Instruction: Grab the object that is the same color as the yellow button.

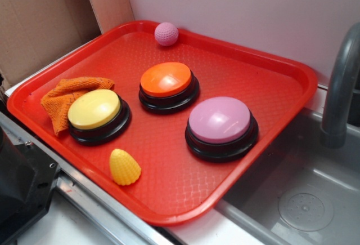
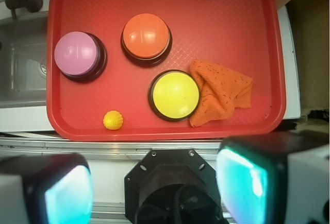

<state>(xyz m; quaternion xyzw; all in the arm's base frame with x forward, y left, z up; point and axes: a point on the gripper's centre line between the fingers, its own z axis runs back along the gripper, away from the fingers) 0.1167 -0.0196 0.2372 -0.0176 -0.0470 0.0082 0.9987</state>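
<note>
End effector hovers apart; the object stands tip up.

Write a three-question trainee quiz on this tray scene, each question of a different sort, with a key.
1. True or false: the orange cloth touches the yellow button.
2. Which button lies nearest the small yellow toy? A) orange button B) pink-purple button C) yellow button
3. Fill in: the pink ball rests at the tray's far ____.

Key: 1 true; 2 C; 3 rim. The hand is open, holding nothing.
</note>
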